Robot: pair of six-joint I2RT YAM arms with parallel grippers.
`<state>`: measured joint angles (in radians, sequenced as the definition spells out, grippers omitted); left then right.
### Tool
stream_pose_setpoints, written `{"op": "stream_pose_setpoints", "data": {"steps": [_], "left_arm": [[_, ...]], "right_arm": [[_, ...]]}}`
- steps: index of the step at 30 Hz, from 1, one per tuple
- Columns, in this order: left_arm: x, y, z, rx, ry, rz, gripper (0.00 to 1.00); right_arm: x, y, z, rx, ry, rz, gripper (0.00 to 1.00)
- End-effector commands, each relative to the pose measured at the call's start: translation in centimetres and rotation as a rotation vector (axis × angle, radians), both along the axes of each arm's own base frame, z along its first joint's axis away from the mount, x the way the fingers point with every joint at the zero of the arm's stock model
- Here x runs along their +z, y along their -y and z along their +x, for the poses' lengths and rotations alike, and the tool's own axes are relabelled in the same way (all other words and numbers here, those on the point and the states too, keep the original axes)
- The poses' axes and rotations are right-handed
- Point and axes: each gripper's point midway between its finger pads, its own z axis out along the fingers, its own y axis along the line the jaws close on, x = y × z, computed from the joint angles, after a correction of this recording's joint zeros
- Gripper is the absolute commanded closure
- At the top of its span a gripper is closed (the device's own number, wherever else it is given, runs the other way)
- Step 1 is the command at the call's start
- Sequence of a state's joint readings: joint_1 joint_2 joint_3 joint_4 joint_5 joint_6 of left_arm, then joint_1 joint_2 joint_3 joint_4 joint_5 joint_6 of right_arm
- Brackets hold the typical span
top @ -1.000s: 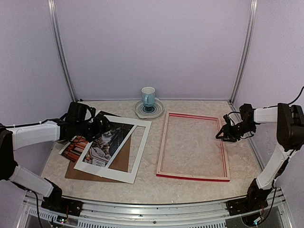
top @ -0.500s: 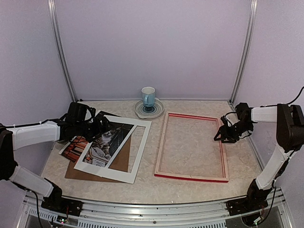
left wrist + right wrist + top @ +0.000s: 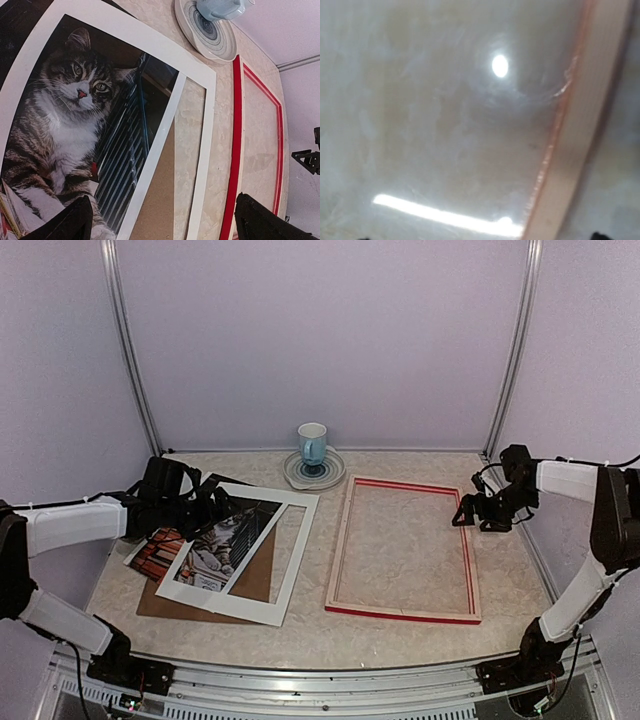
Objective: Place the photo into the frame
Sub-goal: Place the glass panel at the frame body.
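Hovering over cat photo, left gripper wide, empty: slide print from under mat board. Right gripper wide, empty, mid-right beside frame.

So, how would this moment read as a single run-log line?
photo: lying under white mat, outside frame | frame: flat on table | left gripper: open above photo | right gripper: open by frame's right rail

Soft even light (right wrist view blurred, glary).
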<state>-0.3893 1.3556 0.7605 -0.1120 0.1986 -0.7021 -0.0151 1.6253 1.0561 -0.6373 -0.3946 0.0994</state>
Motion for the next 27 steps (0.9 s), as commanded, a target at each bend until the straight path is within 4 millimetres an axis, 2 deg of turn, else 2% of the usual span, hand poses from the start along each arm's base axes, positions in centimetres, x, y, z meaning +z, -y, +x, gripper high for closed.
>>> {"op": "stream_pose_setpoints", "data": {"steps": [1, 6, 10, 13, 17, 21, 27], "left_arm": [[1.0, 0.4, 0.2, 0.0, 0.039, 0.002, 0.02], [1.6, 1.2, 0.1, -0.003, 0.062, 0.012, 0.01], [2.5, 2.2, 0.1, -0.005, 0.104, 0.028, 0.01], [3.2, 3.8, -0.1, -0.015, 0.138, 0.012, 0.01], [4.0, 7.2, -0.5, -0.056, 0.178, -0.019, 0.01], [3.5, 10.9, -0.6, -0.093, 0.194, 0.003, 0.01], [-0.8, 16.1, -0.6, -0.183, 0.13, 0.069, 0.01]], "right_arm": [[1.9, 1.4, 1.3, -0.048, 0.081, -0.092, 0.01], [0.9, 1.9, 2.6, -0.108, 0.112, -0.101, 0.01], [0.0, 1.5, 3.5, -0.136, 0.135, -0.054, 0.01], [-1.0, 0.9, 3.9, -0.133, 0.131, -0.018, 0.01], [-2.2, 0.6, 4.3, -0.132, 0.125, 0.002, 0.01], [-2.5, 0.4, 5.0, -0.131, 0.132, 0.022, 0.01], [-3.4, -0.3, 5.7, -0.117, 0.118, 0.062, 0.01]]}}
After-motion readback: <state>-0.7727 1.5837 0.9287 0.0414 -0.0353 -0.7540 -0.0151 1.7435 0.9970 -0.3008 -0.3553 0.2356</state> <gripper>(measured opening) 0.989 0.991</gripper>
